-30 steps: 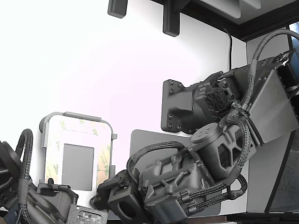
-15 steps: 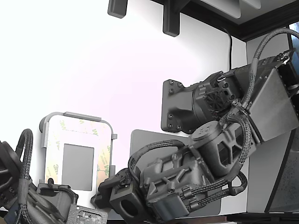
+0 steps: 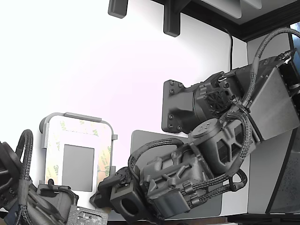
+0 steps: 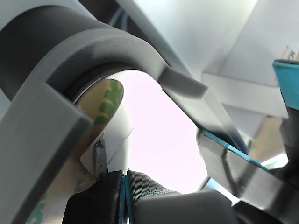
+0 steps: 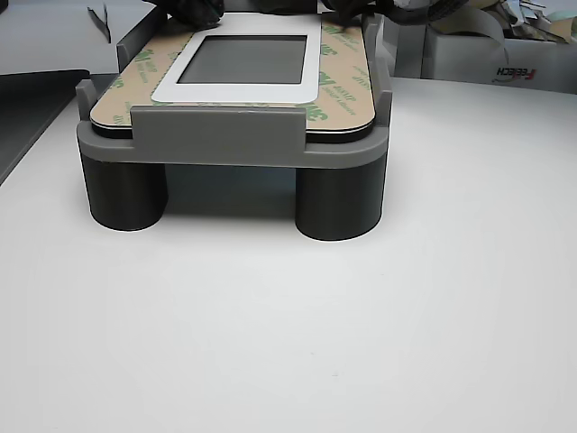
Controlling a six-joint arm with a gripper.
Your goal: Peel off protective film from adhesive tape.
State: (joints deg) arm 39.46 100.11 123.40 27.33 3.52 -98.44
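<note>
The adhesive tape (image 3: 54, 150) forms a frame around a small dark-grey rectangle (image 3: 78, 167) in the light-grey tray (image 3: 77, 116). Its tan protective film (image 5: 347, 90), printed with green 3M logos, still covers the strips. My gripper (image 3: 104, 190) is at the tray's near corner on the exterior view's right. In the wrist view my gripper (image 4: 124, 184) is shut, its black fingertips pressed together on a lifted pale corner of the film (image 4: 114, 137). The rest of that strip (image 4: 105, 100) curls up beside the tray rim (image 4: 46, 116).
A second arm (image 3: 28, 197) sits at the tray's other near corner, on the exterior view's left. A dark-grey rounded mat (image 3: 140, 140) lies under my arm. The tray (image 5: 216, 135) stands on round dark legs (image 5: 338, 203) on the white table.
My arm's elbow has shifted slightly up in the exterior view. The gripper stays at the tray's corner. The tray and film look unmoved.
</note>
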